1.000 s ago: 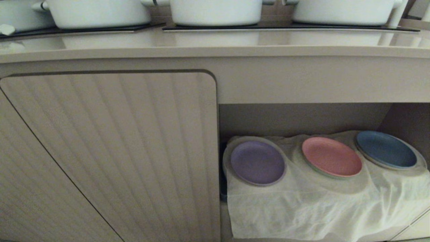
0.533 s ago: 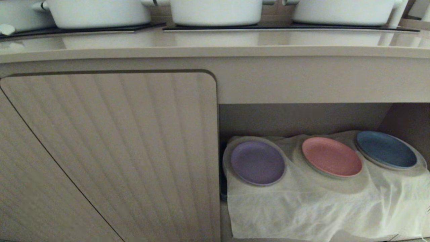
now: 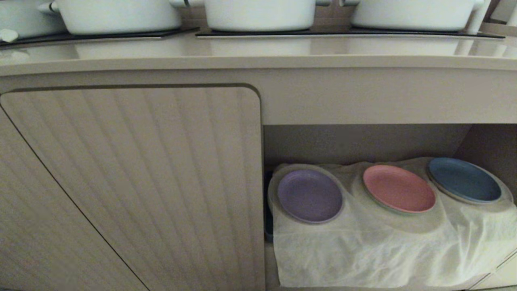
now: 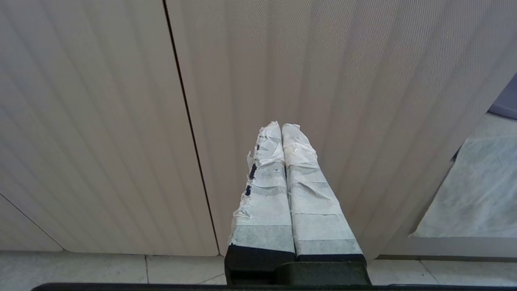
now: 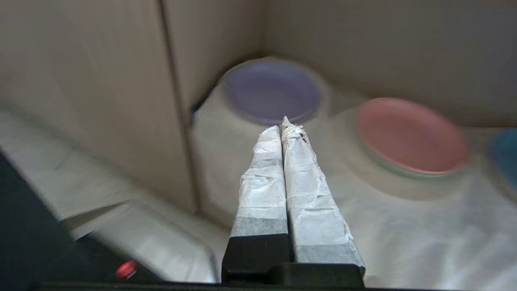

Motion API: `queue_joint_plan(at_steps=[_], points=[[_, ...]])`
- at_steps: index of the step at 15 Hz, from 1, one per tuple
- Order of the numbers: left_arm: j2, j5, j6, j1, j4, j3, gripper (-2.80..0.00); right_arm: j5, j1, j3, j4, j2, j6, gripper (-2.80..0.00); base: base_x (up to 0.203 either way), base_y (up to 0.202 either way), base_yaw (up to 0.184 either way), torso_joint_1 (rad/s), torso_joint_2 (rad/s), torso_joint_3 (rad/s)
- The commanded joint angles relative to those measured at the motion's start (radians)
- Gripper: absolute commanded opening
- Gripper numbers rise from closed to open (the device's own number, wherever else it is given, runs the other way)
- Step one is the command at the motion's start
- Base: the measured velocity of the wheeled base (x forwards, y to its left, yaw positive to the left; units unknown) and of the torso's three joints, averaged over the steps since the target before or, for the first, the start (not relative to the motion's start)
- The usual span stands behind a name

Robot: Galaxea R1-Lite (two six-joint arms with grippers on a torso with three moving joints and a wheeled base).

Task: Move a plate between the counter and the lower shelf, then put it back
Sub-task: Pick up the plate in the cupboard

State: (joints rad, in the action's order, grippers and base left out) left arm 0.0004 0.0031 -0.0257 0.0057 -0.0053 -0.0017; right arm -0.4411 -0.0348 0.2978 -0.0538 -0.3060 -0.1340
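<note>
Fingers of the right gripper, wrapped in white tape, are pressed flat together with nothing between them, and they point into the lower shelf. Just beyond their tips lies the plate, pale lilac and round, flat on the white cloth that lines the recess; whether the tips touch its near rim cannot be told. To one side of the gripper, further along the cloth, sits a salmon-pink plate, and past that the edge of a blue plate. To the other side stands the ribbed beige cupboard door, whose edge borders the recess right beside the lilac plate. From the head camera neither arm shows: the 3 plates lie in a row on the cloth, lilac nearest the door, pink in the middle, blue at the far end, each apart from the next. Above the recess runs the counter, carrying black hob panels with 4 white pots on them. The left gripper is parked facing the ribbed door, its taped fingers likewise closed on nothing, with a pale tiled floor below it.
</note>
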Motion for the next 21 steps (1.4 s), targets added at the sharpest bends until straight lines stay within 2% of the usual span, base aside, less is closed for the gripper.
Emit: queue_joint_plan(at_steps=[1, 5, 12, 14, 16, 19, 21], points=[[0.001, 0.0, 0.0, 0.0, -0.001, 0.0, -2.8, -0.009, -0.056, 0.017, 0.006, -0.149, -0.001, -2.8, 0.0, 0.0, 0.0, 0.0, 0.0, 0.0], [0.001, 0.0, 0.0, 0.0, -0.001, 0.0, -2.8, -0.109, -0.113, 0.001, 0.047, -0.347, -0.002, -2.8, 0.0, 0.0, 0.0, 0.0, 0.0, 0.0], [0.001, 0.0, 0.0, 0.0, -0.001, 0.0, -2.8, -0.161, -0.195, -0.033, 0.469, -0.907, 0.031, -2.8, 0.0, 0.0, 0.0, 0.0, 0.0, 0.0], [0.001, 0.0, 0.0, 0.0, -0.001, 0.0, -2.8, -0.163, -0.209, -0.023, 0.575, -1.022, 0.078, -2.8, 0.0, 0.0, 0.0, 0.0, 0.0, 0.0], [0.001, 0.0, 0.0, 0.0, -0.001, 0.0, -2.8, -0.164, -0.218, 0.014, 0.629, -1.105, 0.178, -2.8, 0.0, 0.0, 0.0, 0.0, 0.0, 0.0], [0.001, 0.0, 0.0, 0.0, -0.001, 0.0, -2.8, -0.16, -0.218, 0.083, 0.638, -1.196, 0.261, -2.8, 0.0, 0.0, 0.0, 0.0, 0.0, 0.0], [0.001, 0.0, 0.0, 0.0, -0.001, 0.0, -2.8, -0.155, -0.218, 0.118, 0.636, -1.247, 0.282, -2.8, 0.0, 0.0, 0.0, 0.0, 0.0, 0.0]])
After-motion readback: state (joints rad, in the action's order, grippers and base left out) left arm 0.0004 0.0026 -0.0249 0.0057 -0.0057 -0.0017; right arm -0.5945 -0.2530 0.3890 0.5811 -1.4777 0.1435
